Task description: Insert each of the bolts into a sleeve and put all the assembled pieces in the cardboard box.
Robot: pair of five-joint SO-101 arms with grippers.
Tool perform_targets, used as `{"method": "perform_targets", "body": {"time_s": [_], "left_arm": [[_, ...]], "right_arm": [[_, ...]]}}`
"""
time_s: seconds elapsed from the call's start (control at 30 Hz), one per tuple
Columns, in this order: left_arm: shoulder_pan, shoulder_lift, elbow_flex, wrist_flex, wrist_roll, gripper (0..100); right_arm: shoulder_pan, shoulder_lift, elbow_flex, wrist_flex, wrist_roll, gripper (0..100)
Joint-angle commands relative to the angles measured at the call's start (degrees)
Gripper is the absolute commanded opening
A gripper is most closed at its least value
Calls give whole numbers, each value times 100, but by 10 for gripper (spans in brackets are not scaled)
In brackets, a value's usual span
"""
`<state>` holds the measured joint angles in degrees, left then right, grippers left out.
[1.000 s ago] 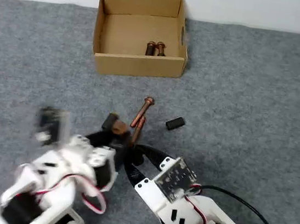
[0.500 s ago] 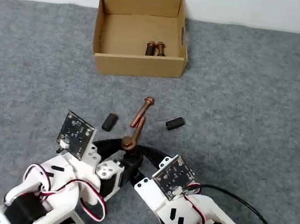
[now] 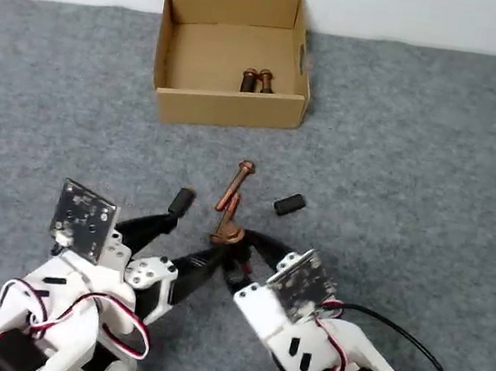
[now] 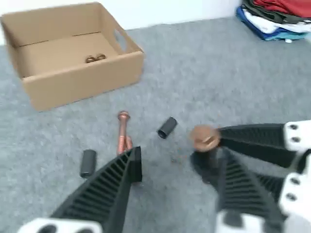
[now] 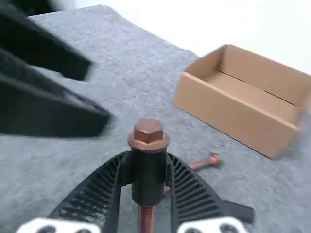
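Pincer of the right arm (image 5: 148,164) squeezes a black sleeve (image 5: 146,180) with a bolt (image 5: 148,133) standing in it. At 9 o'clock, just beside, the left pincer (image 3: 191,240) is open. At 12 o'clock, well apart, sits the cardboard box (image 3: 226,109).

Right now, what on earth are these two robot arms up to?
The right gripper holds a copper bolt pushed through a black sleeve. The left gripper is open beside it. Two assembled pieces lie in the cardboard box. Loose bolts and two loose sleeves lie on the carpet.
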<state>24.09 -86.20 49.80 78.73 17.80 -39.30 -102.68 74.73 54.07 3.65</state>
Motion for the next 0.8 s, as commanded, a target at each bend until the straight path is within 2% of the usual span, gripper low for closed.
{"method": "perform_targets", "body": {"time_s": [0.0, 0.03, 0.13, 0.3, 0.4, 0.5, 0.77], "left_arm": [[-466, 0, 31, -396, -44, 39], [-677, 0, 180, -527, -44, 0], [-1354, 0, 919, -1029, -53, 6], [-2198, 9, 2914, -2637, -668, 5], [-2409, 9, 3987, -3745, -897, 5], [-2426, 9, 4699, -4501, -941, 5], [-2435, 44, 4699, -4378, -905, 5]], "right_arm": [[796, 119, -79, -110, -642, 8], [998, 251, -158, -31, -756, 8], [1455, 971, -668, 198, -1152, 8], [1842, 2932, -2119, 356, -1705, 8], [1921, 4198, -3218, 356, -2013, 8], [1921, 5393, -4396, 356, -2295, 8], [1921, 8171, -7182, 303, -2391, 8]]}}
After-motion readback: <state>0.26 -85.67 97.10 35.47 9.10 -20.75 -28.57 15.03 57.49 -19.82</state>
